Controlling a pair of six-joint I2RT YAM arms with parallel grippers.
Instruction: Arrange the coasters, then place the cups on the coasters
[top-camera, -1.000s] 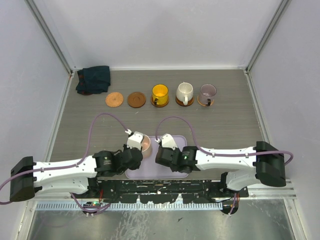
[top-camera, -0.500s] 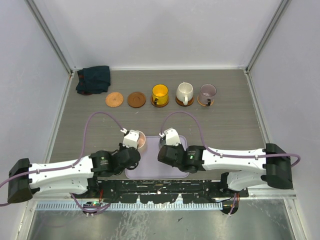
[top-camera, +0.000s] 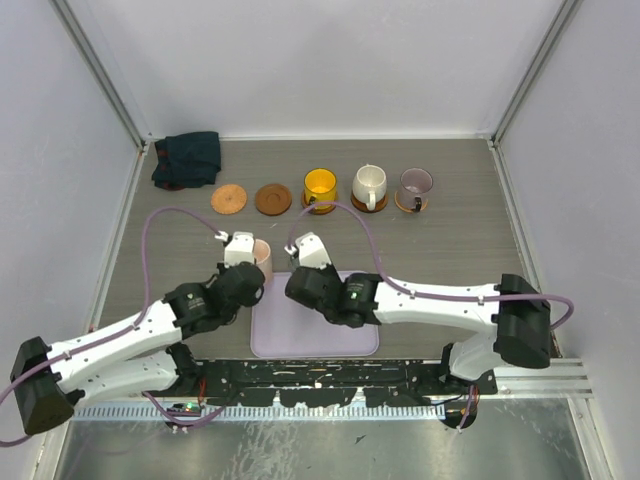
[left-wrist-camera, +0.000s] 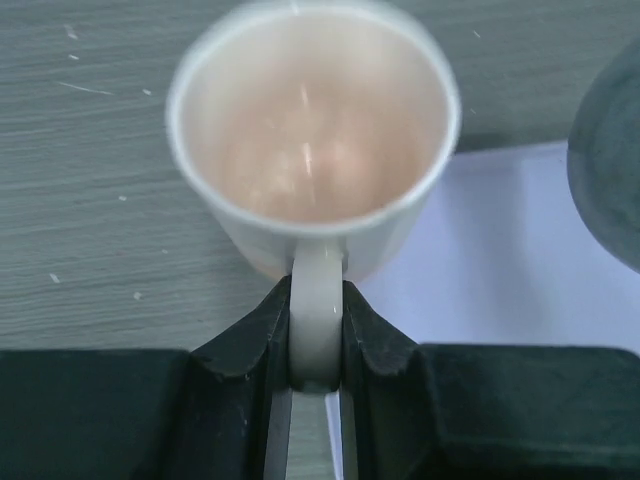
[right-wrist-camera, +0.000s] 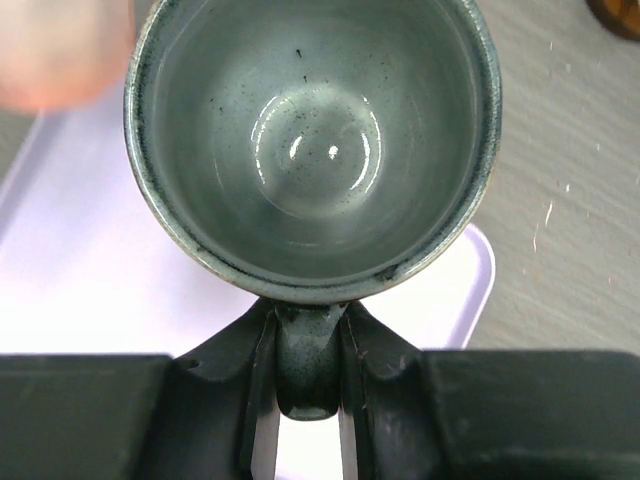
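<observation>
My left gripper (left-wrist-camera: 317, 300) is shut on the handle of the pale pink cup (left-wrist-camera: 310, 140), which hangs over the table just left of the lilac tray (left-wrist-camera: 500, 260). My right gripper (right-wrist-camera: 310, 320) is shut on the handle of the grey-green cup (right-wrist-camera: 310, 130), above the tray's far corner. In the top view the pink cup (top-camera: 259, 251) shows beside the left wrist. The two bare coasters, one orange-tan (top-camera: 228, 199) and one dark brown (top-camera: 273, 199), lie at the far left of the row. The yellow (top-camera: 320, 185), cream (top-camera: 369, 184) and purple-grey (top-camera: 415, 184) cups each stand on a coaster.
A dark green folded cloth (top-camera: 187, 160) lies in the far left corner behind the coasters. The lilac tray (top-camera: 315, 325) sits near the arm bases. Metal frame posts and white walls enclose the table on three sides.
Both arms have reached away from their bases toward the coaster row, carrying the pink and grey-green cups from over the tray to its far edge. Both grips have held.
</observation>
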